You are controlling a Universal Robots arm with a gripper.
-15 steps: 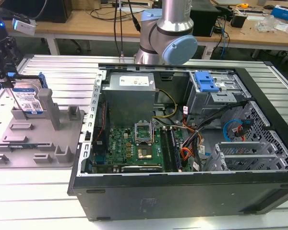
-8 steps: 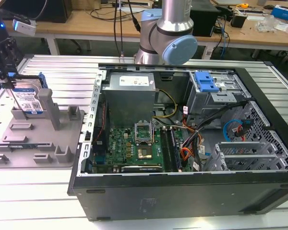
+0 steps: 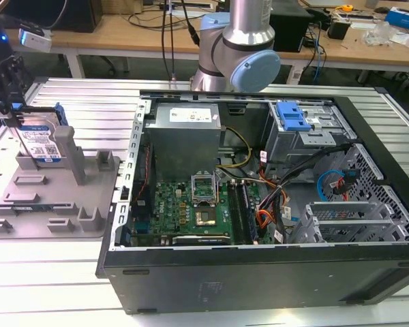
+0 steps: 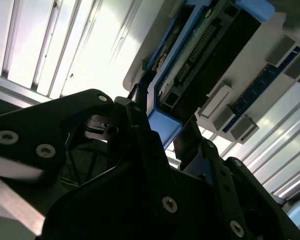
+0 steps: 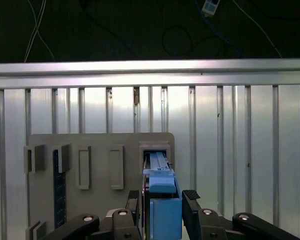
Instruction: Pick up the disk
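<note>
Closest, the gripper (image 5: 162,193) is open around the disk (image 5: 165,216), which stands on edge in the grey fixture plate (image 5: 100,142) at nine o'clock from the computer case (image 3: 259,276), likely to keep both faces graspable.

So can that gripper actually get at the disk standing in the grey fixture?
Very likely yes. The gripper is right at the disk, which stands on edge in the fixture with its upper end sticking out. In both wrist views nothing lies between them.
</note>
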